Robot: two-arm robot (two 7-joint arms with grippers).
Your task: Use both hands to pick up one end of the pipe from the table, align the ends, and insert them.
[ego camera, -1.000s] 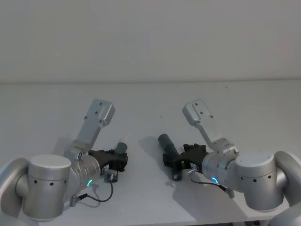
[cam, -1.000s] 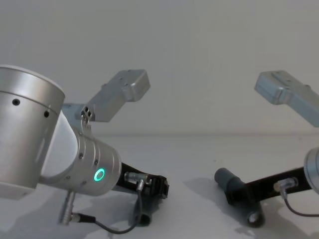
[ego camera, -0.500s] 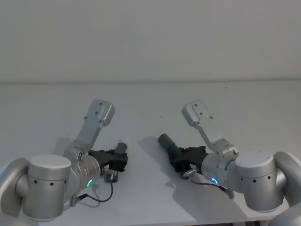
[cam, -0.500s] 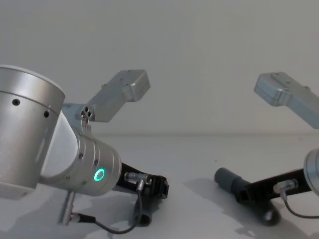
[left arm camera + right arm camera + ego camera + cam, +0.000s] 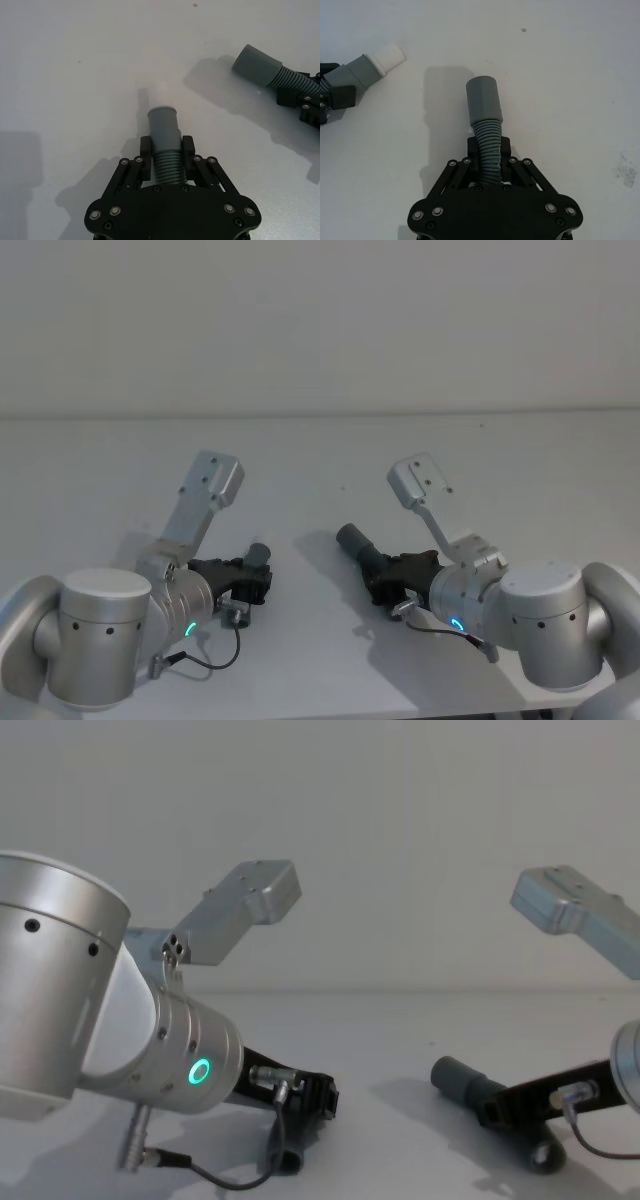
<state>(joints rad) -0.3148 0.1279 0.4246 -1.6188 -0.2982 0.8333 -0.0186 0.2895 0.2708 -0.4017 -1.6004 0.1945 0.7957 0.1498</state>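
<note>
Two tight grips: left hand (image 5: 167, 150) on white-tipped piece (image 5: 164, 125), right hand (image 5: 489, 150) on plain-cuffed piece (image 5: 484, 102), both still on table (image 5: 75, 100).

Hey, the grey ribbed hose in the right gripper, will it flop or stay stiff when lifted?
Probably flexes slightly: the hose curves where the right gripper clamps its ribs. Its smooth cuff looks rigid, so likely keeps shape. Being round, it may roll if released on the table.
</note>
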